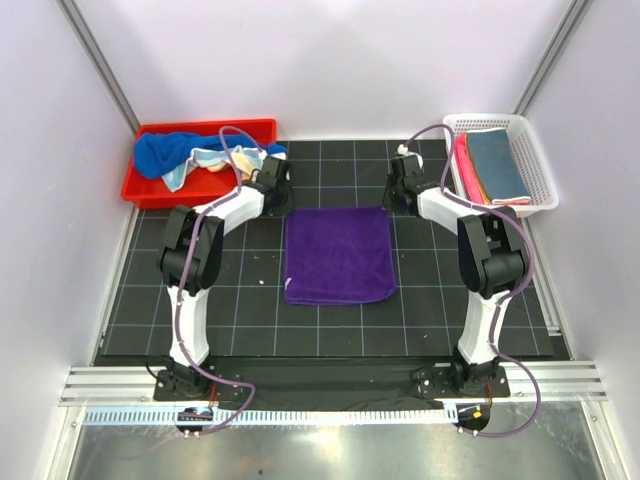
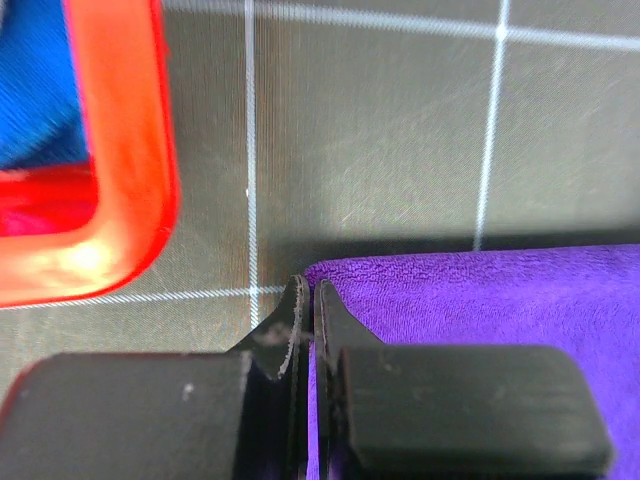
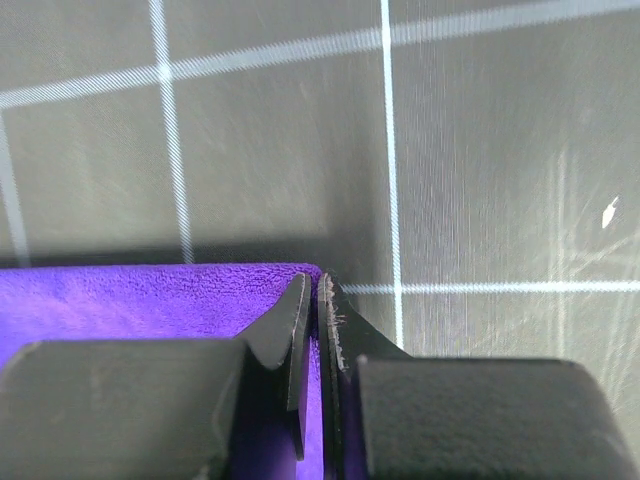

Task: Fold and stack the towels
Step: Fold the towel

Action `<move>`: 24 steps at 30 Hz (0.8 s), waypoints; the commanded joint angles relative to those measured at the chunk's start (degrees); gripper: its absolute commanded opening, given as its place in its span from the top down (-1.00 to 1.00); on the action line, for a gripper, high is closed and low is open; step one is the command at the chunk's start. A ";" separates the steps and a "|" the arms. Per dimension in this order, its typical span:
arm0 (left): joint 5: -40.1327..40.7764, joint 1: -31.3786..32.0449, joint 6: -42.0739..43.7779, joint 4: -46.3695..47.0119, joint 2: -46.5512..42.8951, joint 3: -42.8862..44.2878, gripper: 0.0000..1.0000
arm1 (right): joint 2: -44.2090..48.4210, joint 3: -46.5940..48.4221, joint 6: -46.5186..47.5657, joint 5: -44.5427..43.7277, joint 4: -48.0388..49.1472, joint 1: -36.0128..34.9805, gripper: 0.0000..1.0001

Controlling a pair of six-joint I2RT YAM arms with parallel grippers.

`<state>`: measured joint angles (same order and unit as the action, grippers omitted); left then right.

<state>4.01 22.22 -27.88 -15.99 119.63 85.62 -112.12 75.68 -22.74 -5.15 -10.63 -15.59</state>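
A purple towel (image 1: 338,254) lies flat in the middle of the black grid mat. My left gripper (image 1: 282,198) sits at its far left corner. In the left wrist view, this gripper (image 2: 308,285) is shut, with a thin strip of the purple towel (image 2: 500,300) between its jaws. My right gripper (image 1: 398,198) sits at the far right corner. In the right wrist view, it (image 3: 313,282) is likewise shut on the purple towel (image 3: 130,295). A bright blue towel (image 1: 160,150) and a pale multicolour towel (image 1: 205,160) lie crumpled in the red bin. Folded slate blue (image 1: 497,160), hot pink (image 1: 462,165) and yellow-orange (image 1: 476,180) towels sit in the white basket.
The red plastic bin (image 1: 200,127) stands at the back left, close to my left gripper; its corner (image 2: 130,150) shows in the left wrist view. The white mesh basket (image 1: 490,119) stands at the back right. White walls close in both sides and the back.
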 commanded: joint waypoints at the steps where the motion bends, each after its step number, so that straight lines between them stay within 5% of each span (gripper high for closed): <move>1: 3.19 -0.07 1.33 5.52 -4.32 2.35 1.00 | 4.71 4.12 1.21 -1.88 5.09 0.65 0.97; 24: 4.07 -0.25 4.15 11.42 -5.28 4.82 1.00 | 4.53 5.36 2.35 -1.88 13.01 2.59 0.98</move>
<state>6.66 22.20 -24.97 -8.01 118.87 89.80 -111.13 79.61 -21.43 -5.37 -1.34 -13.06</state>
